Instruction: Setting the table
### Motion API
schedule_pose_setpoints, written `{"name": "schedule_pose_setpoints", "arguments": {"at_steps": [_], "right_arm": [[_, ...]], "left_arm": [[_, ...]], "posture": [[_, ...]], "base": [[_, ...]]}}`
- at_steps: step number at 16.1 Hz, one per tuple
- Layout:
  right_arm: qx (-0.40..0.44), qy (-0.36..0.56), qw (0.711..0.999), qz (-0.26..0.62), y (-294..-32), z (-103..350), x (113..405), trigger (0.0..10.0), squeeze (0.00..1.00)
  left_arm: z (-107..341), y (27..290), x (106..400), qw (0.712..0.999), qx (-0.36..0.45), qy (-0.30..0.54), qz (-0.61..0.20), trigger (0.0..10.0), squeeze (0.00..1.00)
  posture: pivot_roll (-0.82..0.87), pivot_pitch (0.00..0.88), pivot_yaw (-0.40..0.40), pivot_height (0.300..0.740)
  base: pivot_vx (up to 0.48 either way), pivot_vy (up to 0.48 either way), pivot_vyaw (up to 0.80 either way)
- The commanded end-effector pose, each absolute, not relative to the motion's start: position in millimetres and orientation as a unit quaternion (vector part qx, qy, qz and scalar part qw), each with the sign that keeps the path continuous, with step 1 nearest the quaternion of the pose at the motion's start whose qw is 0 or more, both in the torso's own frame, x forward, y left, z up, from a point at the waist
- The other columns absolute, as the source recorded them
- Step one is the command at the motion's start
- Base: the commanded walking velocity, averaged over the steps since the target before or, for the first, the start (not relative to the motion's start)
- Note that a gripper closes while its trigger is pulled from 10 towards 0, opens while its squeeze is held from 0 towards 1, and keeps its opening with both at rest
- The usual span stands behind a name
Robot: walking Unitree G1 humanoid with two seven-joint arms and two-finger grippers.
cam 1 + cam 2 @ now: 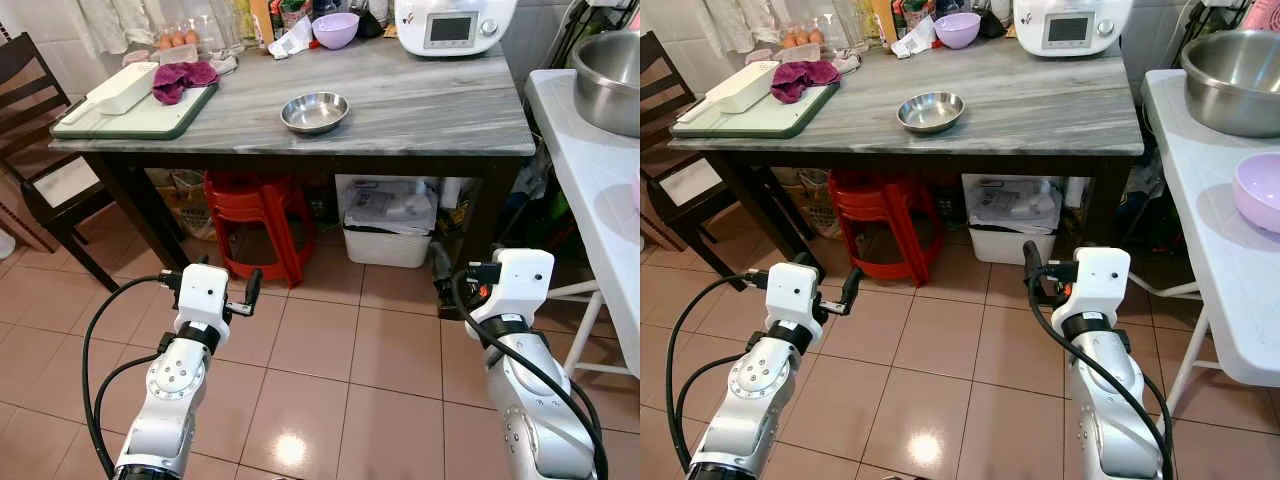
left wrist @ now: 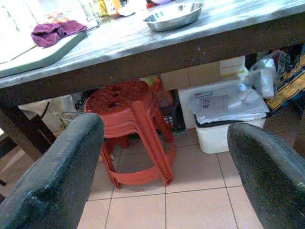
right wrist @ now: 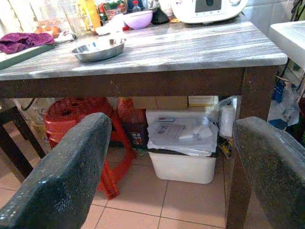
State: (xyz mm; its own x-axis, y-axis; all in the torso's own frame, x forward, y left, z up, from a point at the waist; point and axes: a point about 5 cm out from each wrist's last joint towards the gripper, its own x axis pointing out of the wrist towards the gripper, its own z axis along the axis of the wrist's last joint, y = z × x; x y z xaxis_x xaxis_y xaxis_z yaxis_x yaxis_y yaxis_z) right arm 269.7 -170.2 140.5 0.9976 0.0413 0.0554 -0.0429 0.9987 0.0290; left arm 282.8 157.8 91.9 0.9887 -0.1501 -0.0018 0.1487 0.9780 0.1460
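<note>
A small steel bowl (image 1: 314, 112) sits near the front middle of the grey marble table (image 1: 430, 110). At the table's back stands a purple bowl (image 1: 335, 30). Another purple bowl (image 1: 1262, 190) rests on the white side table to my right, behind it a large steel bowl (image 1: 1235, 80). A green tray (image 1: 140, 118) at the table's left carries a white box and a magenta cloth (image 1: 183, 78). My left gripper (image 2: 164, 138) and right gripper (image 3: 174, 138) are held just above the height of the table top, short of the table's front edge, both open and holding nothing.
Stacked red stools (image 1: 255, 215) and a white bin (image 1: 388, 228) stand under the table. A dark chair (image 1: 40, 170) is at the left. The white side table (image 1: 590, 190) closes in on the right. A white kitchen machine (image 1: 452, 22) occupies the table's back.
</note>
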Motion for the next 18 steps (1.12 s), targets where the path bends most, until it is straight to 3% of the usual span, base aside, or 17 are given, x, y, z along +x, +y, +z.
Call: {"name": "schedule_pose_setpoints", "arguments": {"at_steps": [1, 16, 17, 18], "right_arm": [[0.017, -0.028, 0.999, 0.028, -166.6, 140.6, 270.7, 10.0, 0.0], [0.017, -0.028, 0.999, 0.028, -166.6, 140.6, 270.7, 10.0, 0.0], [0.015, -0.027, 0.999, 0.028, -166.7, 140.1, 271.0, 10.0, 0.0], [0.022, 0.05, 0.996, -0.07, -190.7, 106.6, 260.5, 10.0, 0.0]], "left_arm": [[91.8, 163.6, 283.3, 0.995, 0.075, -0.002, -0.068, 10.0, 0.0], [91.8, 163.6, 283.3, 0.995, 0.075, -0.002, -0.068, 10.0, 0.0], [91.8, 163.6, 283.4, 0.995, 0.075, -0.004, -0.067, 10.0, 0.0], [81.3, 136.9, 283.8, 0.996, 0.026, -0.002, -0.09, 10.0, 0.0]], "posture": [[-0.14, 0.091, 0.132, 0.74], [-0.14, 0.091, 0.132, 0.74], [0.0, 0.0, 0.0, 0.74], [-0.24, 0.041, 0.073, 0.74]], "base": [[0.0, 0.0, 0.0], [0.0, 0.0, 0.0], [0.0, 0.0, 0.0], [0.0, 0.0, 0.0]]}}
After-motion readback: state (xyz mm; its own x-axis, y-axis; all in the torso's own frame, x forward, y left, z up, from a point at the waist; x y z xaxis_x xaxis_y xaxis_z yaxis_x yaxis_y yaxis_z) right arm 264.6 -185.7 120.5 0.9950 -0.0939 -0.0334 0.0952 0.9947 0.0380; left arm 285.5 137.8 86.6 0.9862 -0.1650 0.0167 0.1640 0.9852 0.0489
